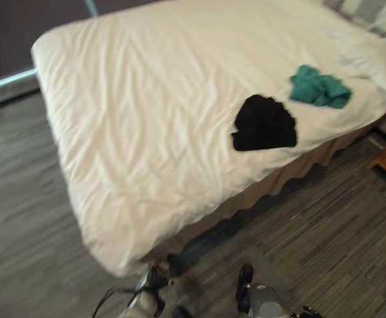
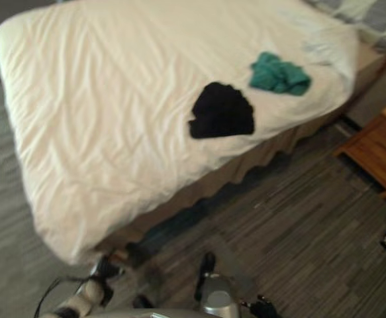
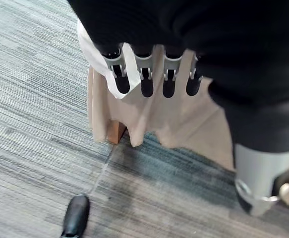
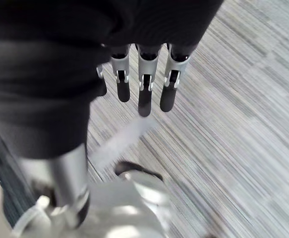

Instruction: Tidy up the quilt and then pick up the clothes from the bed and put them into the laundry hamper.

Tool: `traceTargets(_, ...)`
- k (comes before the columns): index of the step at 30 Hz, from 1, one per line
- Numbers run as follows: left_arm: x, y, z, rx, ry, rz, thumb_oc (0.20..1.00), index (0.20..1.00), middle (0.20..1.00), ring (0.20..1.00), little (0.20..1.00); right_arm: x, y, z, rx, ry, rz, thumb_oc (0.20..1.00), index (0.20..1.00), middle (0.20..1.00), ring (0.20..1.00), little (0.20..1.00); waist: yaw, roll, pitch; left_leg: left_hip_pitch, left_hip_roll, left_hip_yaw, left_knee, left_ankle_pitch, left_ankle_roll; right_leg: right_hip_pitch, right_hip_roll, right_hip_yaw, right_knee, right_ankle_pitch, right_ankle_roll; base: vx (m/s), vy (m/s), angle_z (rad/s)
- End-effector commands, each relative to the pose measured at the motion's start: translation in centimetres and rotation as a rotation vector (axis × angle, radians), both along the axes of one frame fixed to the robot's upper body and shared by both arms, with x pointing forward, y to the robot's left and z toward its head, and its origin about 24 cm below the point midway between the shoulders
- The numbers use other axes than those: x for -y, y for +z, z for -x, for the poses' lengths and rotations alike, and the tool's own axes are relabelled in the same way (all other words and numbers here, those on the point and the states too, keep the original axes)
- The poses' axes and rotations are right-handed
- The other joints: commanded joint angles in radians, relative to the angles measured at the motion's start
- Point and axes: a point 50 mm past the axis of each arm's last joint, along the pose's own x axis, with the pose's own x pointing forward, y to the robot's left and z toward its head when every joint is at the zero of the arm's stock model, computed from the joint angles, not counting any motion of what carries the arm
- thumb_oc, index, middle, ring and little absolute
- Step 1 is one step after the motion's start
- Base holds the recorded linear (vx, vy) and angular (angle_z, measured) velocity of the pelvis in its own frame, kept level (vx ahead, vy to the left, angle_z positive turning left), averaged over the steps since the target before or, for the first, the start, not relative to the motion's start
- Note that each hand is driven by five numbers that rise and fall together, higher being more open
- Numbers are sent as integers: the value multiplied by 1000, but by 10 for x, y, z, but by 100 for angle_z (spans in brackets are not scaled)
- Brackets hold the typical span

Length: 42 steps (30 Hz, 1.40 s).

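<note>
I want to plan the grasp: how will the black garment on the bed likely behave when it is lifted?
The black garment lies in a crumpled, flattened heap on the white quilt, so it is probably soft and floppy and would drape and unfold from a hand. It looks like thin cloth, so likely light. It should not roll, but loose parts may trail.

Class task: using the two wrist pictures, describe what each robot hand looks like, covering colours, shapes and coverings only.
The left robot hand has a row of slim silver fingers with rounded dark tips, emerging from a black ribbed cover over the back of the hand and the wrist. Its thicker silver-grey thumb sits apart. The right robot hand looks the same: silver, dark-tipped fingers under a black ribbed cover.
</note>
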Motion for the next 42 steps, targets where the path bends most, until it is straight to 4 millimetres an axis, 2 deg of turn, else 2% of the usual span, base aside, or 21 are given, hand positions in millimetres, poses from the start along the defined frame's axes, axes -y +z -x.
traceTargets(1, -3, 16, -44, 107, -77, -31, 1000, 1000, 1000, 1000, 1000, 1, 5, -25, 36, 159, 27, 1000, 1000, 1000, 1000, 1000, 27, -20, 71, -31, 51, -152, 358, 28, 14, 175, 68, 194, -180, -49, 64, 359, -258, -95)
traceTargets(3, -3, 20, -50, 146, -51, -14, 1000, 1000, 1000, 1000, 1000, 3, 7, -33, 35, 227, 61, 1000, 1000, 1000, 1000, 1000, 74, -42, 87, -115, 86, -276, 601, 104, 6, 234, 109, 250, -243, -55, 32, 270, -204, -207)
traceTargets(6, 1, 24, -58, 190, -47, -11, 1000, 1000, 1000, 1000, 1000, 1, 9, -43, 23, 314, 103, 1000, 1000, 1000, 1000, 1000, 137, -82, 103, -275, -87, -500, 607, 21, 82, 247, 82, 401, -269, -25, 45, 183, 125, -187)
traceTargets(7, 9, 24, -62, 207, -46, 4, 1000, 1000, 1000, 1000, 1000, -1, 10, -48, 23, 362, 123, 1000, 1000, 1000, 1000, 1000, 166, -79, 113, -293, -110, -588, 446, -23, 90, 261, 74, 477, -276, -31, 70, 233, 216, -245)
traceTargets(9, 13, 24, -63, 208, -50, 7, 1000, 1000, 1000, 1000, 1000, -3, 9, -49, 19, 380, 128, 1000, 1000, 1000, 1000, 1000, 173, -74, 108, -269, -119, -614, 317, -17, 90, 264, 72, 503, -278, -37, 82, 275, 198, -197)
traceTargets(12, 15, 19, -58, 167, -49, 0, 1000, 1000, 1000, 1000, 1000, 2, 7, -38, -33, 411, 152, 1000, 1000, 1000, 1000, 1000, 204, -58, 95, -257, -167, -699, 130, 44, 91, 306, 93, 575, -278, -54, 83, 437, 198, -197)
traceTargets(13, 16, 17, -53, 151, -62, 8, 1000, 1000, 1000, 1000, 1000, -3, 6, -37, -10, 398, 124, 1000, 1000, 1000, 1000, 1000, 194, -40, 92, -200, -183, -712, 77, 25, 118, 286, 112, 584, -145, -102, 81, 376, 188, -181)
traceTargets(14, 16, 17, -53, 151, -63, 8, 1000, 1000, 1000, 1000, 1000, -3, 6, -37, -10, 398, 124, 1000, 1000, 1000, 1000, 1000, 195, -39, 90, -203, -182, -711, 75, 27, 118, 282, 113, 585, -144, -100, 81, 511, 262, -194)
traceTargets(15, 14, 22, -63, 177, -49, -4, 1000, 1000, 1000, 1000, 1000, -5, 11, -52, 50, 346, 118, 1000, 1000, 1000, 1000, 1000, 165, -29, 120, -136, -189, -641, 38, 8, 135, 117, 60, 502, 182, 0, 200, 323, 157, -147)
traceTargets(17, 11, 28, -73, 213, -57, -18, 1000, 1000, 1000, 1000, 1000, -6, 14, -61, 93, 302, 118, 1000, 1000, 1000, 1000, 1000, 129, -2, 144, -76, -166, -620, -14, 7, 130, -6, 56, 457, 293, 29, 224, 329, 120, -119)
traceTargets(19, 14, 32, -80, 236, -72, -9, 1000, 1000, 1000, 1000, 1000, -7, 13, -59, 95, 285, 114, 1000, 1000, 1000, 1000, 1000, 94, 8, 142, -47, -171, -619, -19, -22, 122, -45, 65, 420, 182, -7, 194, 340, -13, -31)
traceTargets(22, 21, 35, -90, 249, -113, -7, 1000, 1000, 1000, 1000, 1000, -13, 13, -61, 100, 284, 112, 1000, 1000, 1000, 1000, 1000, 54, 5, 135, 4, -185, -588, -19, -87, 107, -92, 38, 309, -81, 30, 168, 455, -105, 42)
traceTargets(26, 13, 23, -70, 161, -119, -46, 1000, 1000, 1000, 1000, 1000, -11, 13, -60, 95, 293, 120, 1000, 1000, 1000, 1000, 1000, 39, 25, 111, 116, -167, -555, -19, -162, 83, -79, 31, 232, -222, 73, 154, 541, -120, 1)
traceTargets(29, 8, 13, -50, 99, -57, -35, 1000, 1000, 1000, 1000, 1000, -2, 11, -50, 60, 298, 138, 1000, 1000, 1000, 1000, 1000, 47, 39, 105, 34, -93, -538, 352, 11, 27, 44, 78, 238, -252, 72, 95, 546, -226, -22)
traceTargets(31, 6, 14, -48, 112, -34, -23, 1000, 1000, 1000, 1000, 1000, 2, 15, -57, 79, 314, 167, 1000, 1000, 1000, 1000, 1000, 90, 4, 129, -136, -112, -614, 737, 149, 23, 121, 84, 251, -275, 63, 45, 451, -245, 9)
traceTargets(33, 11, 20, -59, 168, -14, -1, 1000, 1000, 1000, 1000, 1000, 1, 19, -70, 110, 351, 181, 1000, 1000, 1000, 1000, 1000, 135, -27, 149, -268, -129, -640, 901, 97, 55, 175, 71, 296, -278, 33, 33, 430, -98, -60)
traceTargets(36, 16, 23, -63, 215, -1, 28, 1000, 1000, 1000, 1000, 1000, -2, 21, -78, 112, 433, 210, 1000, 1000, 1000, 1000, 1000, 216, -33, 155, -397, -146, -635, 784, 45, 81, 252, 70, 380, -278, -21, 41, 491, 72, -118)
traceTargets(37, 18, 23, -62, 214, 7, 41, 1000, 1000, 1000, 1000, 1000, -5, 22, -79, 118, 459, 208, 1000, 1000, 1000, 1000, 1000, 234, -25, 149, -385, -160, -638, 651, 39, 93, 271, 74, 404, -278, -40, 47, 693, 237, -89)
traceTargets(38, 21, 19, -56, 198, 13, 54, 1000, 1000, 1000, 1000, 1000, -6, 23, -83, 134, 475, 213, 1000, 1000, 1000, 1000, 1000, 255, -10, 135, -368, -183, -621, 370, 38, 110, 316, 86, 429, -278, -75, 59, 581, 187, -109)
traceTargets(39, 21, 19, -56, 198, 13, 54, 1000, 1000, 1000, 1000, 1000, -6, 23, -84, 134, 475, 213, 1000, 1000, 1000, 1000, 1000, 255, -12, 134, -365, -185, -620, 362, 43, 110, 315, 84, 430, -278, -74, 60, 555, 141, -120)
traceTargets(42, 20, 15, -48, 161, -4, 47, 1000, 1000, 1000, 1000, 1000, -5, 23, -81, 131, 466, 222, 1000, 1000, 1000, 1000, 1000, 248, 4, 111, -341, -155, -415, 143, 93, 109, 387, 112, 398, -278, -136, 62, 418, 53, -59)
